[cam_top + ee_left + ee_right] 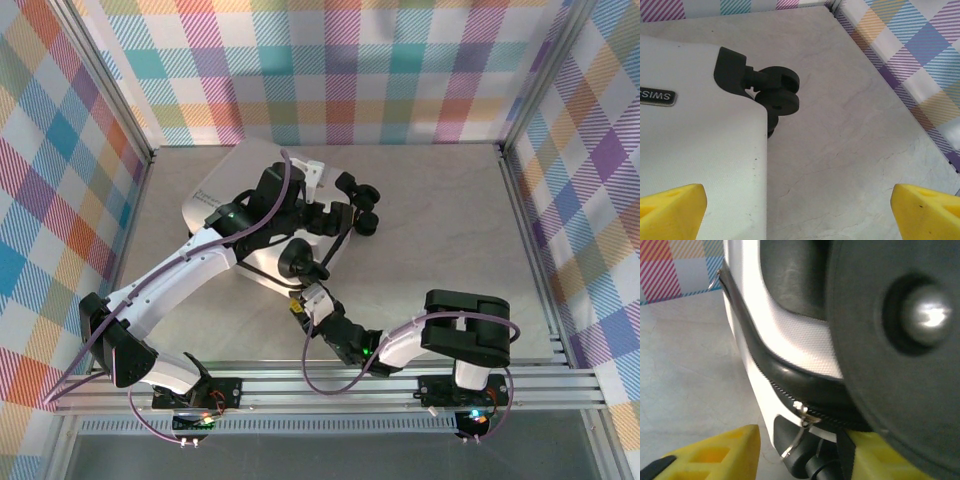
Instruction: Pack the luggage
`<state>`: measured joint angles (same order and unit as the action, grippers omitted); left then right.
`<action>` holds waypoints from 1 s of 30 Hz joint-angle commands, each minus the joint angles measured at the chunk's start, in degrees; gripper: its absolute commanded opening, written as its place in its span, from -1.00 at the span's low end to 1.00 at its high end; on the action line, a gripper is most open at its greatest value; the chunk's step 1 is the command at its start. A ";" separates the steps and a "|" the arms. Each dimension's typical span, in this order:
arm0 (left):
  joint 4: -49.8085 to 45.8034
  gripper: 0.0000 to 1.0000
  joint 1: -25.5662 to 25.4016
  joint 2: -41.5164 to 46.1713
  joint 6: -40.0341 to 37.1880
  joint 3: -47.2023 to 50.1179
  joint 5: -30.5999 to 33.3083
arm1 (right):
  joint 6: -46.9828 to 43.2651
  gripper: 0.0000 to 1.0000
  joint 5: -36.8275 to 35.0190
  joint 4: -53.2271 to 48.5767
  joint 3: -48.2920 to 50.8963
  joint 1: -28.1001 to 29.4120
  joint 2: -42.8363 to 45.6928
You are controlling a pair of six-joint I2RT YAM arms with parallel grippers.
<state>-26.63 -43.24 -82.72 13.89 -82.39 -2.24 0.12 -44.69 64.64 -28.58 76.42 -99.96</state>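
The luggage (213, 192) is a white hard-shell suitcase lying closed on the table at the back left. My left gripper (320, 214) hovers over its right edge, open wide with nothing between its yellow fingertips (671, 210); below it are the white shell (700, 150) and a black wheel (777, 92). My right gripper (303, 300) is at the suitcase's near corner, by another wheel (900, 355). Its yellow fingers (715, 455) stand apart on either side of the silver zipper pull (796, 439), which hangs from the black zipper seam (765, 365). They do not touch the pull.
The pale stone tabletop (440, 230) stretches to the right of the suitcase. Plaid walls (340, 70) and metal frame posts enclose the table on three sides. An aluminium rail (380, 385) with the arm bases runs along the near edge.
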 commanded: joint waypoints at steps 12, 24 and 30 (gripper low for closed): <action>0.88 0.88 -2.68 -2.60 -0.18 -2.53 0.80 | -3.79 -1.00 8.04 1.72 1.95 -7.49 6.32; 1.23 0.86 -5.68 -6.40 -0.64 -4.91 0.42 | -4.19 -1.00 11.01 0.80 5.54 -7.68 9.48; -0.88 0.83 -8.90 -10.15 -1.04 -6.12 2.86 | -2.29 -1.00 11.42 -0.72 7.53 -8.62 13.23</action>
<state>-26.65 -51.00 -91.35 13.65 -86.63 -1.15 -3.60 -32.47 61.14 -21.71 68.58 -89.67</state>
